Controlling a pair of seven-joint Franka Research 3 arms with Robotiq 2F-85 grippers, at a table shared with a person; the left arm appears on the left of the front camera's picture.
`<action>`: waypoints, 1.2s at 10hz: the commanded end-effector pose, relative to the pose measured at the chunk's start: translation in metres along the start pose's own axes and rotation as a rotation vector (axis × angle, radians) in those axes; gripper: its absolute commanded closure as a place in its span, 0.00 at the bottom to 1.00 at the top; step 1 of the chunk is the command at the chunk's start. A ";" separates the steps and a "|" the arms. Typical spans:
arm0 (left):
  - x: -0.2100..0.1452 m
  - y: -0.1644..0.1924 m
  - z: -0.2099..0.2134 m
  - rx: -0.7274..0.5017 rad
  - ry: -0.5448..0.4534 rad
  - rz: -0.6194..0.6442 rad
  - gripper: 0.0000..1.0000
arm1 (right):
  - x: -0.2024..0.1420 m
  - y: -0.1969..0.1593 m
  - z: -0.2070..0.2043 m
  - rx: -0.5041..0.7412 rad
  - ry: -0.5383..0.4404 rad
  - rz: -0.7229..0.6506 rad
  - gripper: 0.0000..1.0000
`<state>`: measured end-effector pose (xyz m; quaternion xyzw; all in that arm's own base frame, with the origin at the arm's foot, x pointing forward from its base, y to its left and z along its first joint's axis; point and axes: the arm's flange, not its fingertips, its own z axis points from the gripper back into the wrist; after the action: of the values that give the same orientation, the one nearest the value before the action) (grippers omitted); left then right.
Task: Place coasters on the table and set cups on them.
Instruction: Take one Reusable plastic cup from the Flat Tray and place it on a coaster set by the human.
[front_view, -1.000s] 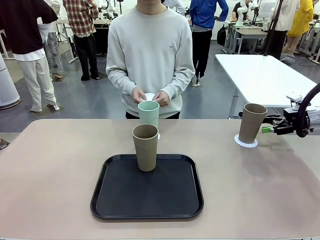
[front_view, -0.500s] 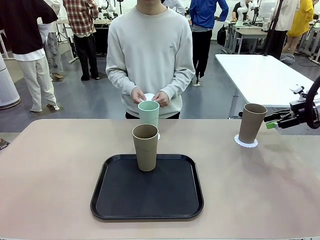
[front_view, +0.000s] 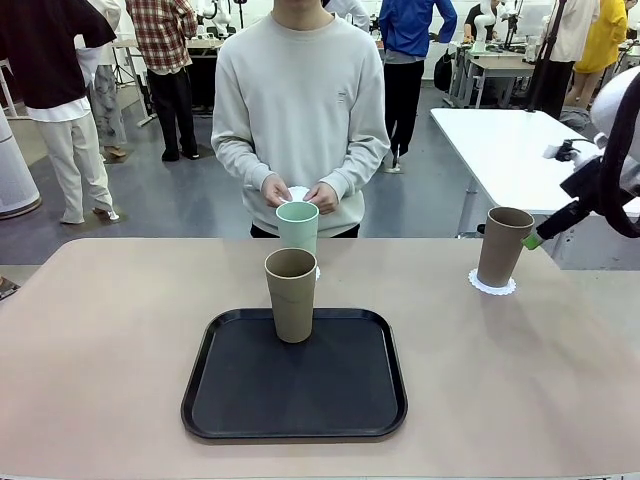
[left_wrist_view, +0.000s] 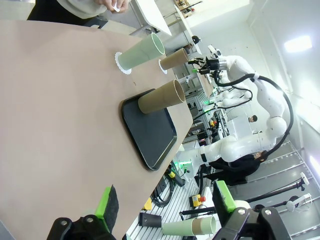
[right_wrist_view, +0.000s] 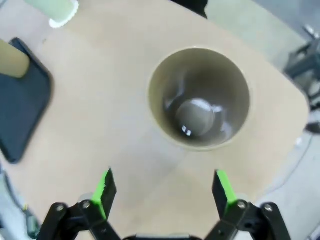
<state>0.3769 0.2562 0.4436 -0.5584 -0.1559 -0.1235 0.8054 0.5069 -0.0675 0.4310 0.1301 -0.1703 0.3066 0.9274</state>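
Right gripper (right_wrist_view: 163, 183) fingers apart, tan cup (right_wrist_view: 199, 97) just beyond them, standing free on coaster (front_view: 492, 288): looks placed. Left gripper (left_wrist_view: 165, 198) fingers apart, empty.

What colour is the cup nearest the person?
The cup is pale mint green; the front view shows it best.

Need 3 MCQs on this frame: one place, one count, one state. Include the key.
1. Where does the coasterless tan cup stand?
A) on the tray
B) on the bare table
C) in the person's hand

2. How many cups stand on coasters?
A) none
B) two
C) three

3. The right end effector is:
A) open, holding nothing
B) shut on a cup
C) shut on a coaster

Key:
1 A: its base sits inside the tray's rim.
2 B: the mint cup and the right tan cup each show a doily at the base.
3 A: its jaws stand apart beside the right tan cup.
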 end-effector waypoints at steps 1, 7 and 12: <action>-0.001 -0.002 0.002 -0.002 0.001 -0.002 0.00 | 0.016 0.023 0.010 0.041 0.126 -0.104 0.00; -0.001 -0.002 0.002 -0.002 0.001 -0.002 0.00 | 0.065 0.067 0.020 -0.136 0.349 -0.355 0.00; -0.001 -0.002 0.002 -0.002 0.001 -0.002 0.00 | 0.054 0.072 0.022 -0.024 0.243 -0.228 0.00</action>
<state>0.3769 0.2562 0.4436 -0.5584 -0.1558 -0.1235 0.8054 0.5023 0.0104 0.4852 0.0853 -0.0389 0.2050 0.9743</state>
